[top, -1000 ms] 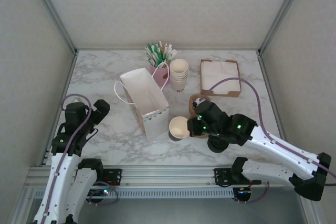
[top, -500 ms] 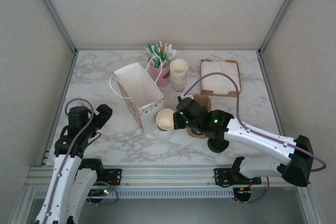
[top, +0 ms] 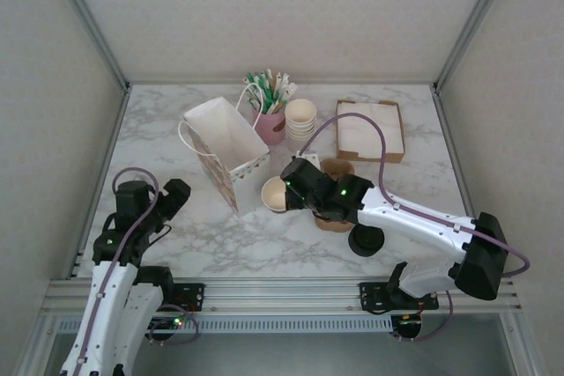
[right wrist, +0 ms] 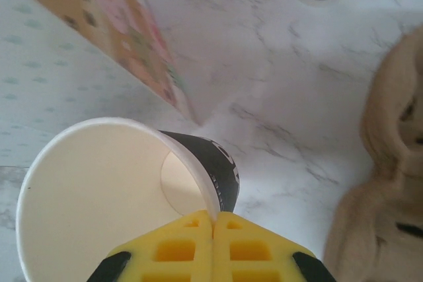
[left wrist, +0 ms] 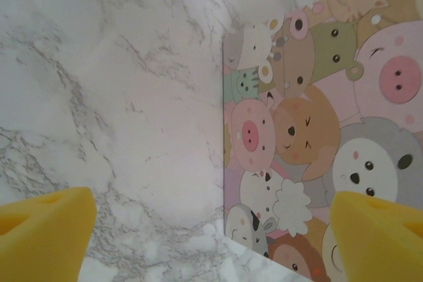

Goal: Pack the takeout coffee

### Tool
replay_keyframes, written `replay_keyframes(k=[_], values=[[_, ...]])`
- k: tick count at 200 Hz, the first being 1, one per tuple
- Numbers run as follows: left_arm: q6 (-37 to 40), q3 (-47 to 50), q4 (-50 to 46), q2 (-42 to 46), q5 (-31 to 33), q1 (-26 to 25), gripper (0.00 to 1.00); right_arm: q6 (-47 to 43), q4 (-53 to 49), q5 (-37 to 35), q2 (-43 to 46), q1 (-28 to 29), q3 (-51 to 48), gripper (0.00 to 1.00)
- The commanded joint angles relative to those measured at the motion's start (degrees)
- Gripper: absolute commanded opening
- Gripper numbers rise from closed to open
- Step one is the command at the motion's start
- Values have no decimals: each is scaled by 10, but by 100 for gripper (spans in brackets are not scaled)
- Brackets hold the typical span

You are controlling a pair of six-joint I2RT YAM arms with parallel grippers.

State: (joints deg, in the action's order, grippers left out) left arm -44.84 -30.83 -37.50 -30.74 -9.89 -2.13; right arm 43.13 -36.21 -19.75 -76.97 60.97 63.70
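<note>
The bag (top: 220,143) sits left of centre on the table (top: 150,134). The open-topped cup (top: 273,193) is just right of it, outside, so the packing is not yet done. My right gripper (right wrist: 213,226) pinches the cup's rim, and my left gripper (top: 172,195) hangs spread at near left, empty.

Table (left wrist: 99,97) white marble w/ grey veins; bag (left wrist: 317,130) pastel cartoon-animal print; cup (right wrist: 99,189) cream inside, black outside; right gripper pads (right wrist: 178,249) yellow.

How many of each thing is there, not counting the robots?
paper bag: 1
loose cup: 1
stack of cups: 1
pink pot of sticks: 1
napkin tray: 1
cardboard carrier: 1
pile of black lids: 1
Total: 7
</note>
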Motion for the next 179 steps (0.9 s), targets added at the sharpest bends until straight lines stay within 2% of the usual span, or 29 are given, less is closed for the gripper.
replay_keyframes(k=[1, 32, 75, 123, 179], values=[[8, 20, 16, 3, -44, 3, 87, 46, -51, -17, 18, 5, -21, 0], [6, 39, 32, -2, -75, 0, 82, 69, -2, 12, 24, 5, -60, 0], [-3, 58, 54, -17, -87, -26, 78, 76, 10, 30, -11, 5, -60, 0], [-15, 71, 76, -33, -62, -79, 78, 92, 16, 46, -28, 5, -64, 0], [-37, 80, 100, -49, -33, -130, 78, 117, -16, 44, -39, 5, -56, 7]])
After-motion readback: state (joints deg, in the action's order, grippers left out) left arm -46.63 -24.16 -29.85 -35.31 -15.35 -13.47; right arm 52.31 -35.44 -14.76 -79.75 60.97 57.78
